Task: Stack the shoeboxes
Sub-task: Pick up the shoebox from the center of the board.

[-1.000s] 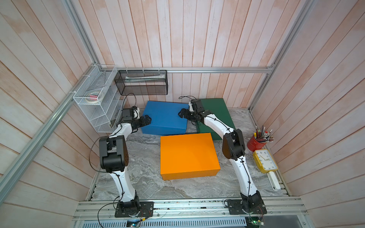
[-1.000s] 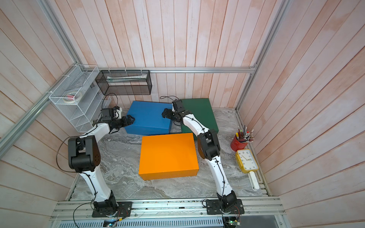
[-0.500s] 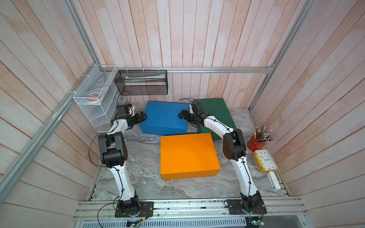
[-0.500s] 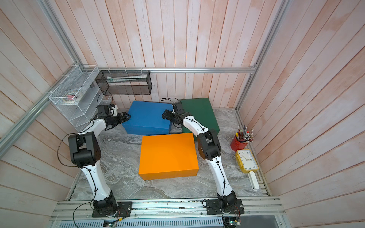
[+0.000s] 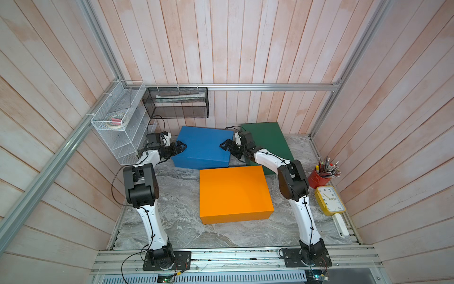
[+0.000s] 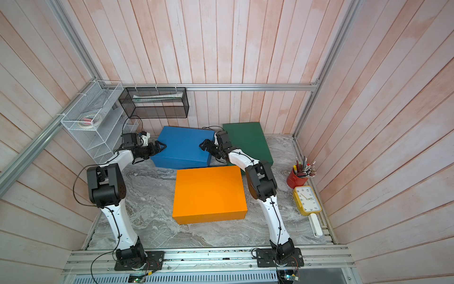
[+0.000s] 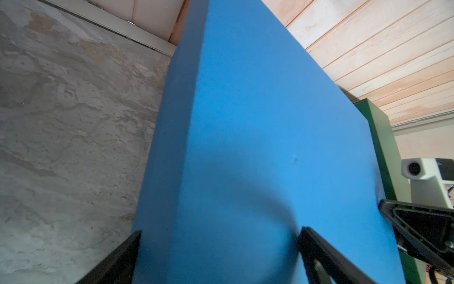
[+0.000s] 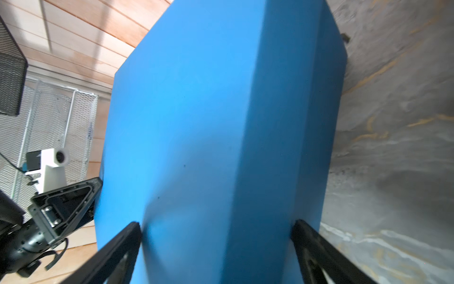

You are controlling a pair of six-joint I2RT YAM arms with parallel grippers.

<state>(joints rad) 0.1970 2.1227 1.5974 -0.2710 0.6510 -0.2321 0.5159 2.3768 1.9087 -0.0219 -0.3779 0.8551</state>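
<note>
Bracketing the blue shoebox (image 5: 204, 147) between them, left gripper (image 5: 183, 146) and right gripper (image 5: 223, 146) are holding jaws wide apart; a slight joint shift behind the orange shoebox (image 5: 233, 191) nearer their bases is likely coming next.

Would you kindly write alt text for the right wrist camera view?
A blue box fills the frame, its end between the wide-open jaws of the right gripper. Marble table shows beside it; opposite, the left gripper and a white wire rack.
</note>
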